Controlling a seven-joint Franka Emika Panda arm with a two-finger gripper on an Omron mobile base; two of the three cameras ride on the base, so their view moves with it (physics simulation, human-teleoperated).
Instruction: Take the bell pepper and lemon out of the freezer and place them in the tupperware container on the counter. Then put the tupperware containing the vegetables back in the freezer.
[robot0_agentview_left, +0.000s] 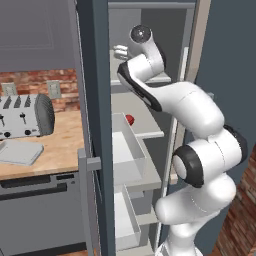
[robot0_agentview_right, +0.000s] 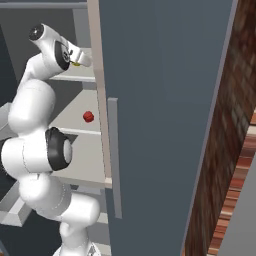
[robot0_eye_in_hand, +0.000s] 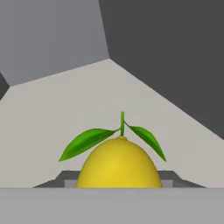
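Observation:
The lemon (robot0_eye_in_hand: 117, 164), yellow with green leaves, sits between my gripper's (robot0_eye_in_hand: 117, 180) dark fingertips (robot0_eye_in_hand: 65, 180), which are shut on it over the light grey upper shelf of the freezer (robot0_agentview_left: 97, 125). In the right base view a sliver of the lemon (robot0_agentview_right: 76, 63) shows under the gripper (robot0_agentview_right: 82, 59), deep inside the freezer. The gripper (robot0_agentview_left: 120, 51) also shows at the upper shelf in the left base view. The bell pepper (robot0_agentview_left: 130, 119), small and red, lies one shelf lower, seen too as the bell pepper (robot0_agentview_right: 88, 116). The tupperware container (robot0_agentview_left: 20, 151) rests on the counter (robot0_agentview_left: 60, 145).
A silver toaster (robot0_agentview_left: 25, 116) stands behind the tupperware against the brick wall. Pale pull-out drawers (robot0_agentview_left: 127, 150) jut from the freezer below the pepper's shelf. The open freezer door (robot0_agentview_right: 160, 100) stands to my left, with a brick wall (robot0_agentview_right: 230, 150) beyond it.

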